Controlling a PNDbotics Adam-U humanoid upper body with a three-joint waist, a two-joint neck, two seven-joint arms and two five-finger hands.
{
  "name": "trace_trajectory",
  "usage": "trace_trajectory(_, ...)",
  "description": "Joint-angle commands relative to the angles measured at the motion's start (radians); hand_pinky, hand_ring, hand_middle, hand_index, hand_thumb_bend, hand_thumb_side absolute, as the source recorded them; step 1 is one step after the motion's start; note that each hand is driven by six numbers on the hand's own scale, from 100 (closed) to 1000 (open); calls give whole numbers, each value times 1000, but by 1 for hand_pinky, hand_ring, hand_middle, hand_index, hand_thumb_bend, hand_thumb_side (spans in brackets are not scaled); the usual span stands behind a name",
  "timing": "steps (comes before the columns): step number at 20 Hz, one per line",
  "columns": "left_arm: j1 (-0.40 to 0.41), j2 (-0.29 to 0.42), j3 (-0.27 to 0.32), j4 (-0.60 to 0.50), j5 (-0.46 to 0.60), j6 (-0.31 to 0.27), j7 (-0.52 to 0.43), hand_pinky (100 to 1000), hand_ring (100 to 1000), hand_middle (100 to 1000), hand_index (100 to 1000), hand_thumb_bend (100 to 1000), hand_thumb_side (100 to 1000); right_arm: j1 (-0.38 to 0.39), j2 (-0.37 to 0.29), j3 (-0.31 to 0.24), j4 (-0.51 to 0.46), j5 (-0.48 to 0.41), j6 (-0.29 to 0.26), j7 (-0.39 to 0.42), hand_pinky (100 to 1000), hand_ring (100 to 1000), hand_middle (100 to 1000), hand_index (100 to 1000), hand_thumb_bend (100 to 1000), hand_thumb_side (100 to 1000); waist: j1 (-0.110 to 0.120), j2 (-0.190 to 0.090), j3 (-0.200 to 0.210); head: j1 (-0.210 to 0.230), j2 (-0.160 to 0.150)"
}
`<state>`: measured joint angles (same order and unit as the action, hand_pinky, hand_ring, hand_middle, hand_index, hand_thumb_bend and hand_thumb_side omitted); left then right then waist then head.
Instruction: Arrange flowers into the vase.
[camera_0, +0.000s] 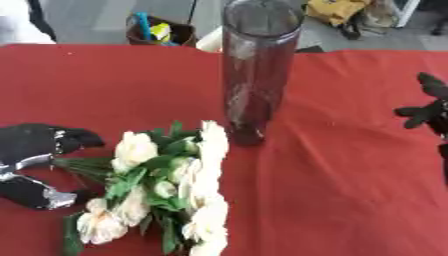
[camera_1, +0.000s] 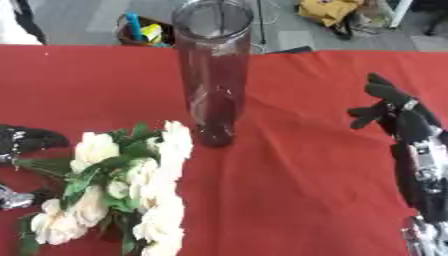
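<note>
A tall clear glass vase (camera_0: 254, 75) stands upright and empty near the middle of the red table (camera_0: 350, 180). A bunch of white flowers (camera_0: 175, 185) with green leaves lies flat in front of it, to the left, its blooms almost reaching the vase's foot. The stems (camera_0: 80, 166) point left, into the gap between the fingers and thumb of my left hand (camera_0: 31, 142). That hand is spread wide around the stems without closing on them. At the right edge my right hand (camera_1: 407, 122) is held open above the table, fingers up, well away from the vase.
Beyond the far table edge, a brown basket (camera_0: 157, 31) with coloured items and a yellow bag (camera_0: 337, 10) sit on the floor. Red cloth lies bare between the vase and my right hand.
</note>
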<state>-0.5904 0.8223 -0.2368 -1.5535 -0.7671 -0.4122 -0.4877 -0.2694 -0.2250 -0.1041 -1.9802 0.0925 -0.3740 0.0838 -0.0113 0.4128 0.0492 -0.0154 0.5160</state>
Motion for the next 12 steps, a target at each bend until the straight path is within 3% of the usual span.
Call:
trace_trajectory(1, -20, 14, -3, 0, 6, -3, -14, 690, 830, 887, 1000, 391, 892, -5, -9, -2, -20, -7, -1, 3, 710, 984, 464, 829, 100, 1000, 3, -19, -1, 5, -14)
trace_trajectory(12, -48, -14, -15, 50, 9, -3, -26, 593, 665, 781, 977, 329, 881, -1, -4, 0, -20, -10, -1, 9, 712, 987, 462, 829, 100, 1000, 3, -16, -10, 10, -19)
